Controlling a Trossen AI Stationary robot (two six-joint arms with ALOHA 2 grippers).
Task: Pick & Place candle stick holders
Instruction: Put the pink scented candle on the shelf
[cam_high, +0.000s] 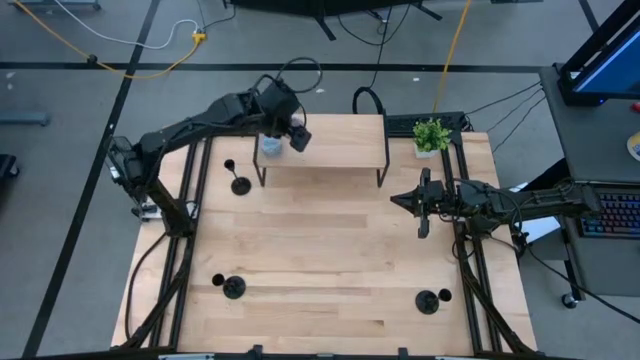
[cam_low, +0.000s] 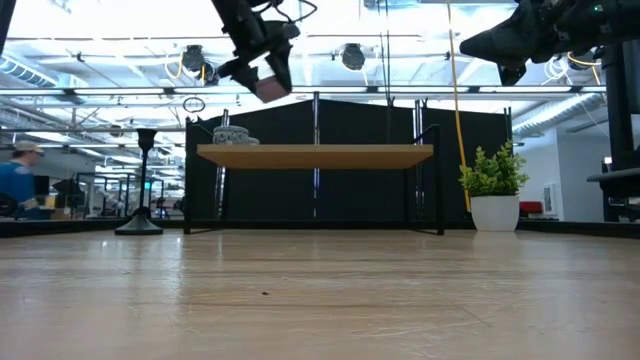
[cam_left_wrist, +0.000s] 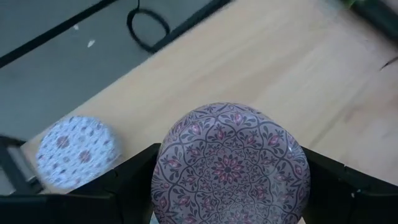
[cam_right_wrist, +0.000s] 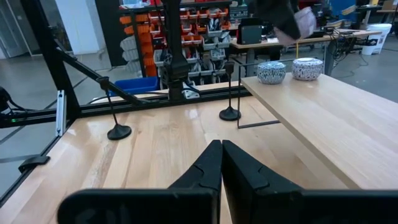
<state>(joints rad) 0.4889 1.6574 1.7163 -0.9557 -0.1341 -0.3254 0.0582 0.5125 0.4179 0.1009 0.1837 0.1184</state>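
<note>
The left tool (cam_high: 296, 137) hangs above the shelf (cam_high: 330, 150), fingers spread wide and clamped on a purple candle tin (cam_left_wrist: 231, 165), over a blue tin (cam_left_wrist: 77, 151). The right tool (cam_high: 424, 203) hovers over the surface (cam_high: 320, 260), fingers pressed together, empty. Three candle stick holders (cam_high: 241, 185) (cam_high: 234, 288) (cam_high: 428, 300) stand on the surface.

Purple patterned tin (cam_left_wrist: 231, 165) between the left gripper's fingers (cam_left_wrist: 134, 186), blue tin (cam_left_wrist: 77, 152) beside.

The left gripper (cam_high: 297, 137) reaches forward with its jaws held wide, while the right gripper (cam_high: 400, 200), fingers closed, points inward mid-table.
</note>
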